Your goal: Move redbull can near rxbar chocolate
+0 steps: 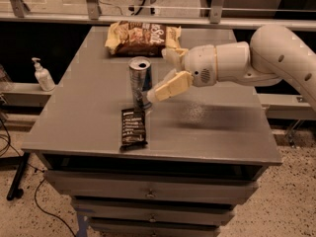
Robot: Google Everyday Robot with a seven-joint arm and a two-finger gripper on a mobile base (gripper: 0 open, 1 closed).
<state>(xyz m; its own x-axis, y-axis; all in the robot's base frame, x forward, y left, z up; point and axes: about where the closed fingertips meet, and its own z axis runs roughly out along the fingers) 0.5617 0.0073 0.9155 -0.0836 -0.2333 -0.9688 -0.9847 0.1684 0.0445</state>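
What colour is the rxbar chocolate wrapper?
The rxbar chocolate is black with white text, camera view; gripper beside redbull can.

A grey counter with drawers under its front edge stands on speckled floor; beyond its left edge, perhaps a soap dispenser.

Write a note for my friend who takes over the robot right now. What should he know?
Gripper: open, just right of the redbull can, not clamped on it; its lower fingertip is very close to the can.
Redbull can: upright on the table, right behind the far end of the rxbar chocolate.
Snack bag: at the table's back edge.
Done: the can looks near the bar.
Left: probably only drawing the arm away without knocking the can.
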